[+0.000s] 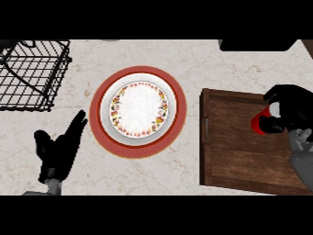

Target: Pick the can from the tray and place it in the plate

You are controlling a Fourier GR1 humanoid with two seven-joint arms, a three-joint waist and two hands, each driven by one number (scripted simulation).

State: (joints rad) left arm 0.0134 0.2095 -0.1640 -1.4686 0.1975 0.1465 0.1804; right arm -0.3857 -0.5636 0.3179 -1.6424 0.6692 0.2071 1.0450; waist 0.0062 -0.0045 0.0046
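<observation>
- We see our right hand over the wooden tray at the right edge of the table, its fingers and thumb curled round the red can.
- The can shows only as a red patch on the left side of the hand, above the tray's upper part; we cannot tell whether it touches the tray's floor.
- The plate lies near the middle of the table, just left of the tray and apart from it: a white plate with a flowered band, set on a wider red rim.
- Nothing lies on the plate.
- Our left hand shows near the table's front edge, left of the plate, with straight fingers pointing up and holding nothing.
- A black wire rack sits at the table's far left corner.
- A dark object sits at the far edge, above the tray.
</observation>
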